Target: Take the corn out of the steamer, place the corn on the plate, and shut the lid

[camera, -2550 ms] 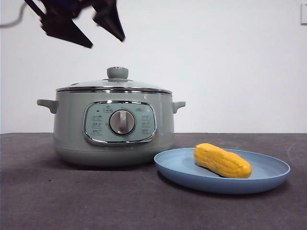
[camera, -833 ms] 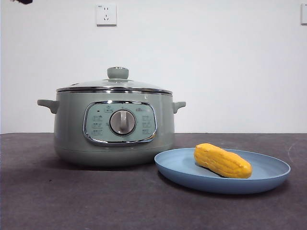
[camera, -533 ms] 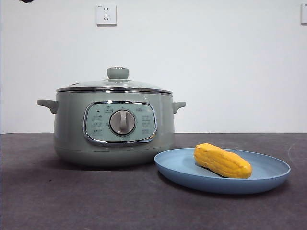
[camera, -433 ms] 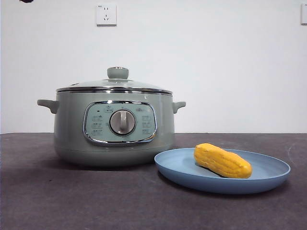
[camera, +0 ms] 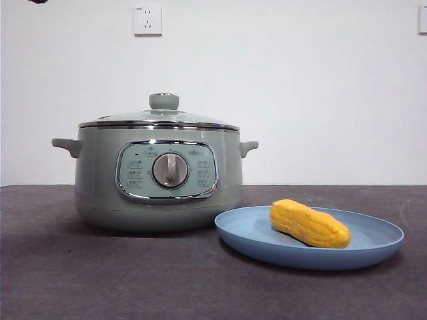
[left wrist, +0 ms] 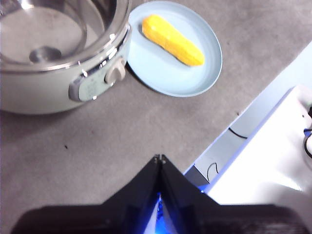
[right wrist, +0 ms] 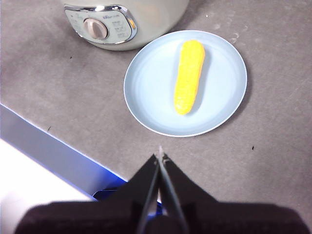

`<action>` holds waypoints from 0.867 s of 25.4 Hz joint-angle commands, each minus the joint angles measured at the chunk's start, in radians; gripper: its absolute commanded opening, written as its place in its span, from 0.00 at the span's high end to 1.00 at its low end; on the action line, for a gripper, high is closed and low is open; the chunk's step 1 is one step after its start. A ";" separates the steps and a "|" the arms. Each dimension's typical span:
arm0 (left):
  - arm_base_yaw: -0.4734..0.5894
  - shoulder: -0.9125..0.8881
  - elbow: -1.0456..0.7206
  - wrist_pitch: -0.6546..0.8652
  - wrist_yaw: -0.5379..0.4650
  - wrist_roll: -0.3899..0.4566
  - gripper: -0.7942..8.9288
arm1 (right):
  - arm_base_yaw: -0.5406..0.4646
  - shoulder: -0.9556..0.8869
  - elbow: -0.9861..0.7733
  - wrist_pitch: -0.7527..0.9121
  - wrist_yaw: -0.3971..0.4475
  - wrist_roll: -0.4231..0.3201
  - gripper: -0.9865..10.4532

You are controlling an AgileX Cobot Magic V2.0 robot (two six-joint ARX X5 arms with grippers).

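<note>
A plain white wall with a socket plate (camera: pixel 147 20) stands behind a dark grey, slightly textured tabletop (camera: pixel 100 280). On the left sits the large round sage-green steamer pot (camera: pixel 159 180) with its chrome-framed control panel and silver dial; the low-domed glass lid with chrome rim and green knob (camera: pixel 163 102) rests squarely on it, so the pot reads as closed. Just right of it and nearer lies the wide, shallow light-blue plate (camera: pixel 373 248), and on the plate the short yellow-orange corn cob (camera: pixel 309 223) lies on its side, clear of the rim. By these views every step of the task looks done.

Both arms wait high above the table, well apart from everything. The left gripper (left wrist: pixel 159 158) has its two black jaws pressed together with nothing between them, and the right gripper (right wrist: pixel 159 156) likewise shows its jaws together and empty.

As for handling, the corn looks firm and light, though round and ridged — it would likely roll if nudged, so a grasp across its middle, jaws on the two long sides, seems safest. The lid is probably heavier, smooth and breakable; its knob is the only sensible hold. The plate appears light, thin and easy to push.
</note>
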 commanded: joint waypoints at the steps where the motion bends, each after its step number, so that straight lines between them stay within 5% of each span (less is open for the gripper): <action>1: -0.003 0.000 -0.001 0.016 -0.002 0.015 0.92 | 0.002 -0.002 -0.005 0.004 0.003 -0.003 0.91; 7: -0.003 0.000 -0.001 0.108 -0.001 0.015 0.92 | 0.002 -0.002 -0.005 0.004 0.003 -0.003 0.91; 11: 0.010 -0.003 -0.001 0.297 -0.033 0.049 0.92 | 0.002 -0.002 -0.005 0.004 0.003 -0.003 0.91; 22: 0.232 -0.212 -0.086 0.684 -0.072 0.151 0.92 | 0.002 -0.002 -0.005 0.004 0.003 -0.003 0.91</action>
